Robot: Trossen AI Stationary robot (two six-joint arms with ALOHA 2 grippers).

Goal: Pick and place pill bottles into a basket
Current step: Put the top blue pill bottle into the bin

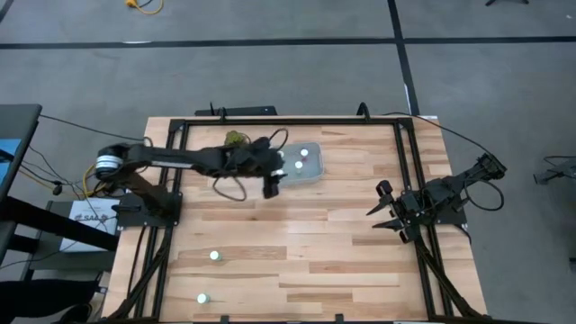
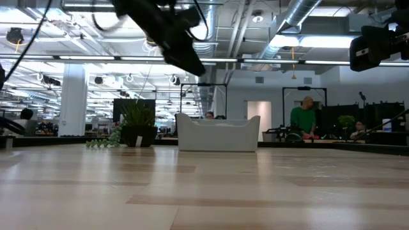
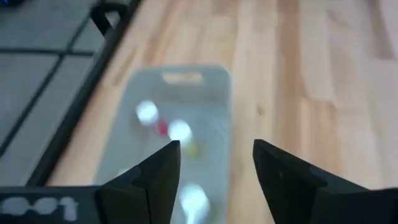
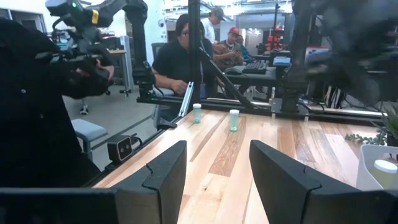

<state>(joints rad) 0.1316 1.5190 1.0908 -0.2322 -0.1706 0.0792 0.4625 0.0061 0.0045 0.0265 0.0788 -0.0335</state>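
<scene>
The pale translucent basket (image 1: 308, 162) stands on the wooden table at the far middle; it also shows in the low view (image 2: 217, 134) and the left wrist view (image 3: 174, 124). Four white-capped pill bottles (image 3: 180, 132) lie inside it. Two more bottles stand upright on the table near the near left corner (image 1: 214, 256), (image 1: 202, 298); they also show in the right wrist view (image 4: 234, 119). My left gripper (image 1: 273, 183) hovers open and empty above the basket's left end (image 3: 216, 163). My right gripper (image 1: 378, 209) waits open and empty at the table's right side (image 4: 217, 168).
A green plant sprig (image 1: 236, 138) lies at the far edge left of the basket, with a dark pot behind it in the low view (image 2: 137, 131). Black frame rails (image 1: 171, 207) run along the table's sides. People sit beyond the table (image 4: 177, 59).
</scene>
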